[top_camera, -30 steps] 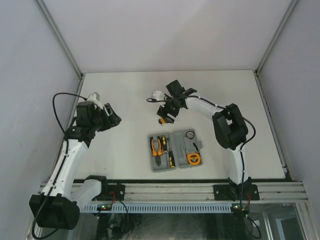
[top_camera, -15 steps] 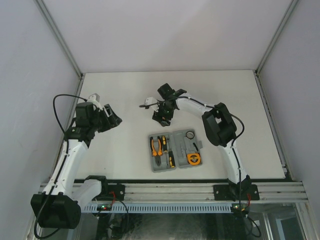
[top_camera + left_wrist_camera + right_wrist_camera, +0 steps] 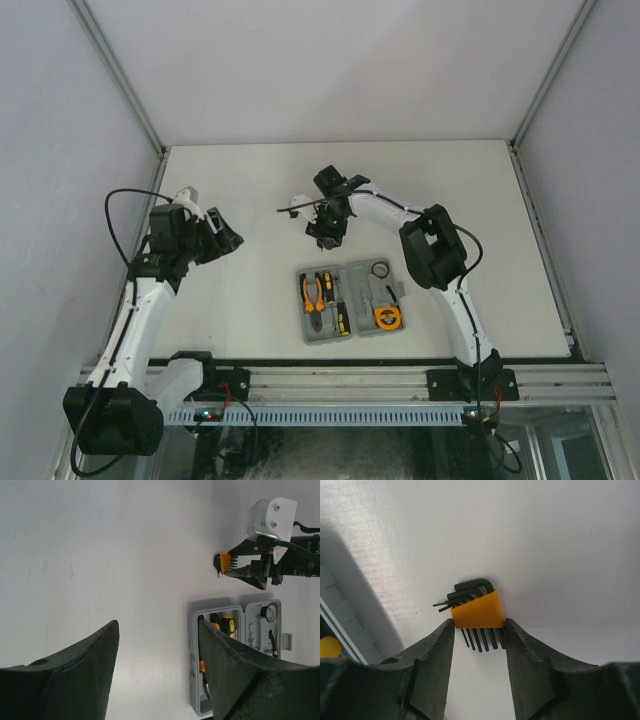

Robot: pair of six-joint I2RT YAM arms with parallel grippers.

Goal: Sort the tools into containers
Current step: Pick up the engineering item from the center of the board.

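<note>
Nearest my bases, the grey case (image 3: 362, 300) lies open on the table (image 3: 250, 300), with the pliers (image 3: 313, 293) and the black-and-yellow screwdrivers (image 3: 337, 290) in its left half and the tape measure (image 3: 386, 317) and ring (image 3: 381, 269) in its right half. Farther out and to the left, my left claw (image 3: 157, 627) hangs above the table, released, its fingers spread wide with nothing between them. Just beyond the case's far edge, my right claw (image 3: 478, 625) is clenched on the orange holder of the hex key set (image 3: 476, 611), one finger against each side.
</note>
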